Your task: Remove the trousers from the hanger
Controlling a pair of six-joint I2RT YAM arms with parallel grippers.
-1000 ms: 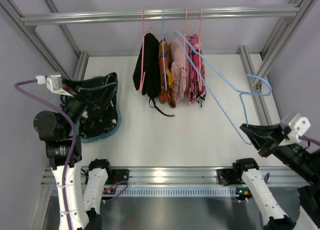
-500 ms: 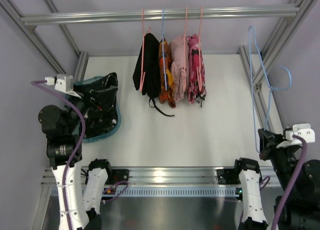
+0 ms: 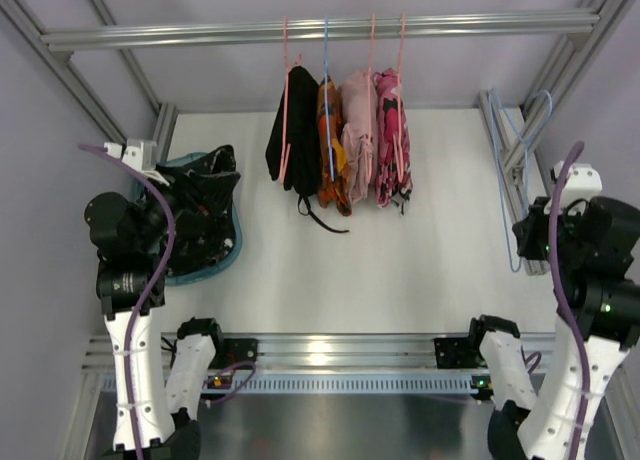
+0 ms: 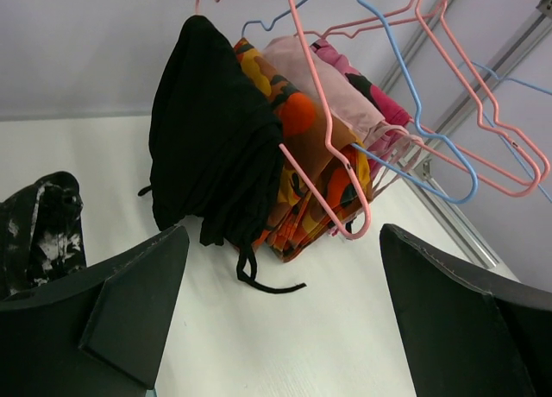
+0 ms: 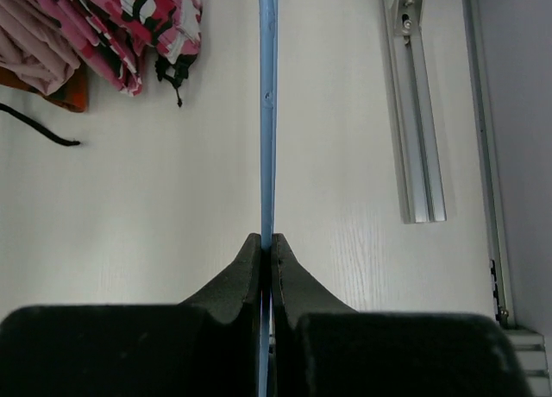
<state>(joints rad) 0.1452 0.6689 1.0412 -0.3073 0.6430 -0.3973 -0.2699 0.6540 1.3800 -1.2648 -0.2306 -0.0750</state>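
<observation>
The plain black trousers (image 3: 297, 130) hang on a pink hanger (image 3: 285, 100) at the left end of the row of clothes, with black straps (image 3: 322, 218) trailing onto the table. They also show in the left wrist view (image 4: 211, 147). The black, white-speckled trousers (image 3: 205, 215) lie heaped in a teal basket at the left, and their edge shows in the left wrist view (image 4: 39, 233). My left gripper (image 3: 188, 205) is above that heap, open and empty (image 4: 283, 233). My right gripper (image 3: 525, 242) is shut on an empty blue hanger (image 3: 505, 180) at the right side (image 5: 266, 239).
Orange (image 3: 331, 145), pale pink (image 3: 355, 130) and pink-patterned (image 3: 392, 140) garments hang beside the black trousers on the metal rail (image 3: 450, 22). The teal basket (image 3: 225, 260) stands at the left. Aluminium frame rails (image 3: 492, 120) run along the right side by the blue hanger.
My right arm has swung the blue hanger from near the hanging clothes out to the right frame and turned upright. My left arm has shifted slightly down over the basket.
</observation>
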